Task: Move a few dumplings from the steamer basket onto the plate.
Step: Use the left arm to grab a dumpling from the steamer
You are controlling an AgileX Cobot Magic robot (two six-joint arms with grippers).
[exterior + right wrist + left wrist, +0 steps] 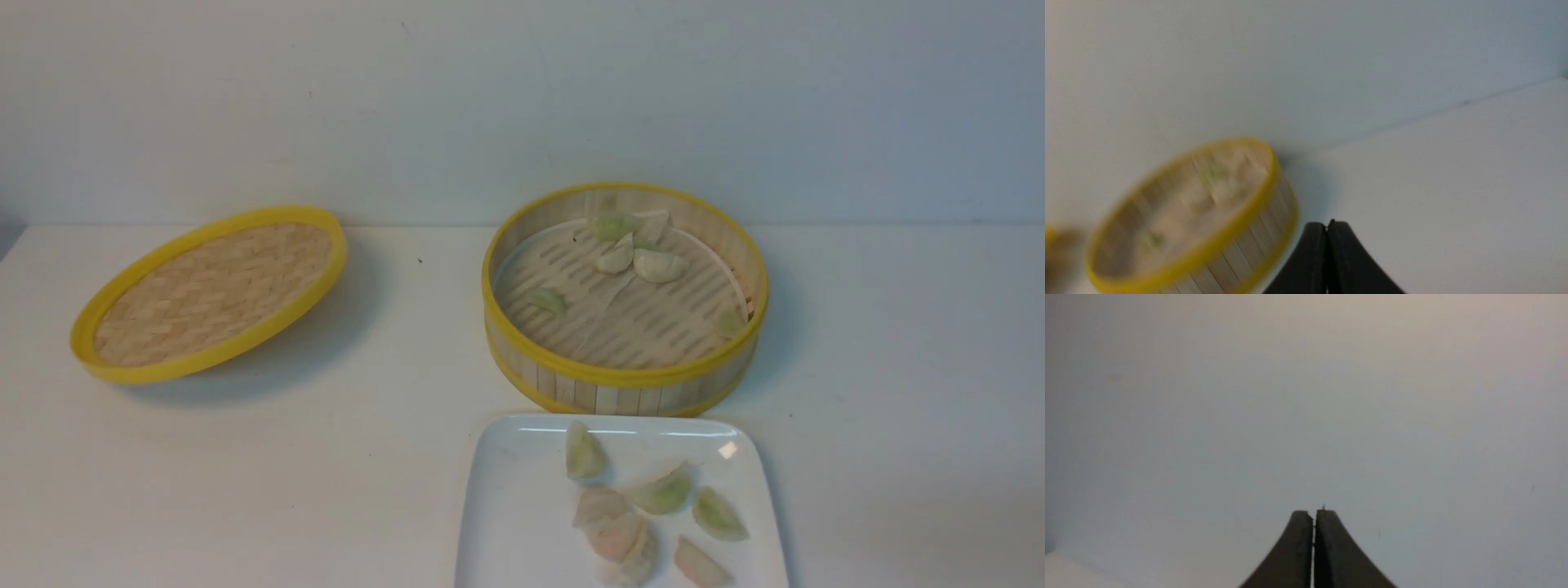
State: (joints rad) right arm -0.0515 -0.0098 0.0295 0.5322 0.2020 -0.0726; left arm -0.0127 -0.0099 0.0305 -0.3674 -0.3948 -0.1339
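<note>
The steamer basket point(624, 377) stands mid-table with several dumplings on its floor, such as a white one point(660, 265) at the back and a green one point(549, 301) at the left. The white square plate point(510, 506) lies in front of it and holds several dumplings, a few of them green point(718, 514). Neither gripper shows in the front view. My left gripper point(1314, 514) is shut and empty pointing at the pale wall. My right gripper point(1327, 225) is shut and empty, beside the blurred basket point(1241, 241).
The flat woven lid point(212, 290) with a yellow rim lies tilted at the back left. A pale wall stands behind the table.
</note>
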